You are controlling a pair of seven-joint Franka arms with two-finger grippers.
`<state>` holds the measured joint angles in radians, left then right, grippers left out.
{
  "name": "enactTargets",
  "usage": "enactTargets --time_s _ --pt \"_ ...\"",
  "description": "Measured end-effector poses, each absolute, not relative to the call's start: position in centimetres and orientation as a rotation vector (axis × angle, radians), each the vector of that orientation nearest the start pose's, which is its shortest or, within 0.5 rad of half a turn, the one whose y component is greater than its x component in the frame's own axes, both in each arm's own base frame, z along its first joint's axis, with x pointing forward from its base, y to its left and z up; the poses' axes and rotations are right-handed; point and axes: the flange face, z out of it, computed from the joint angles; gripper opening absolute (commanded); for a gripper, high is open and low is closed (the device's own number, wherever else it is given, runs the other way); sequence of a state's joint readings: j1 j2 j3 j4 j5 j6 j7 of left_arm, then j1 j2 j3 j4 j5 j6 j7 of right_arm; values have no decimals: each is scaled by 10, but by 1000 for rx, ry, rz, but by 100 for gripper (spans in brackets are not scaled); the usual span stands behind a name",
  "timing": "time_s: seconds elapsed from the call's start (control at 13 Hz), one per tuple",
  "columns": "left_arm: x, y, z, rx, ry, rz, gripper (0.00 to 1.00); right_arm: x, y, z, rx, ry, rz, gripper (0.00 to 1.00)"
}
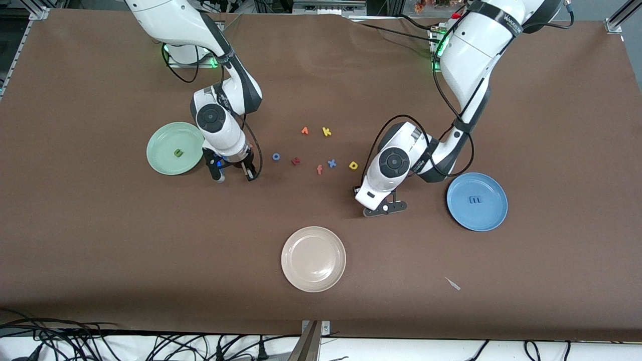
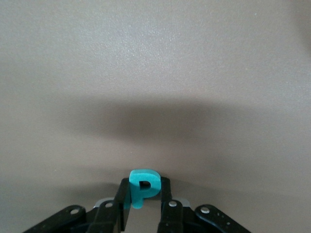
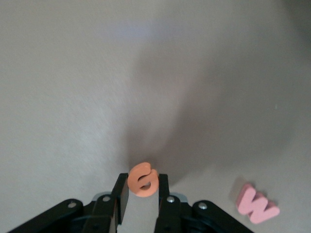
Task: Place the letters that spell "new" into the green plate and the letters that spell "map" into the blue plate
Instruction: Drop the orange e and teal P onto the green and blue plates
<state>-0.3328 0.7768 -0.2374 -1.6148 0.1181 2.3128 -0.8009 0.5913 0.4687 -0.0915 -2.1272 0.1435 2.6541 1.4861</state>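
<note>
My left gripper [image 2: 144, 195] is shut on the teal p [image 2: 144, 186], low over bare table between the loose letters and the blue plate [image 1: 489, 218]; in the front view this gripper [image 1: 385, 208] hides the p. The blue m [image 1: 474, 199] lies in that plate. My right gripper [image 3: 143, 190] is shut on the orange e [image 3: 143, 178], low beside the green plate [image 1: 163, 145], which holds the green n [image 1: 177, 152]. The salmon w [image 3: 256, 204] lies on the table close to the right gripper [image 1: 233, 174]. The yellow a [image 1: 353, 165] lies among the loose letters.
Mid-table lie a yellow k [image 1: 326, 131], an orange-red letter [image 1: 304, 131], a blue ring letter [image 1: 276, 156], a dark red letter [image 1: 296, 161], a salmon f [image 1: 319, 169] and a blue x [image 1: 331, 163]. A beige plate [image 1: 313, 276] sits nearer the camera.
</note>
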Motion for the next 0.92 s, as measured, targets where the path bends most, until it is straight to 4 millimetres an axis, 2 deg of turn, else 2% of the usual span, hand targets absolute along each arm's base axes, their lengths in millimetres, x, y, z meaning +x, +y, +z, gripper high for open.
enactTargets --time_s 0.08,0.23,0.46,0.62,0.69,0.85,0.92 --pt "589 -350 174 -3150 -319 150 5 517 262 201 -2658 1581 -6 25" --pt "598 -336 179 -3124 -245 196 5 531 223 226 -2767 1507 42 25" --pt "627 -287 204 -3064 -44 354 5 536 152 263 -2884 1383 153 25" --pt "640 -250 213 -3052 110 435 5 520 114 264 -2918 1316 206 25" --pt "645 -228 214 -3046 206 478 5 510 95 259 -2937 1283 241 25" --pt "656 -179 215 -3014 439 520 5 489 64 242 -2959 1224 294 33" --pt "661 -155 217 -2997 541 533 6 481 56 234 -2967 1198 287 83"
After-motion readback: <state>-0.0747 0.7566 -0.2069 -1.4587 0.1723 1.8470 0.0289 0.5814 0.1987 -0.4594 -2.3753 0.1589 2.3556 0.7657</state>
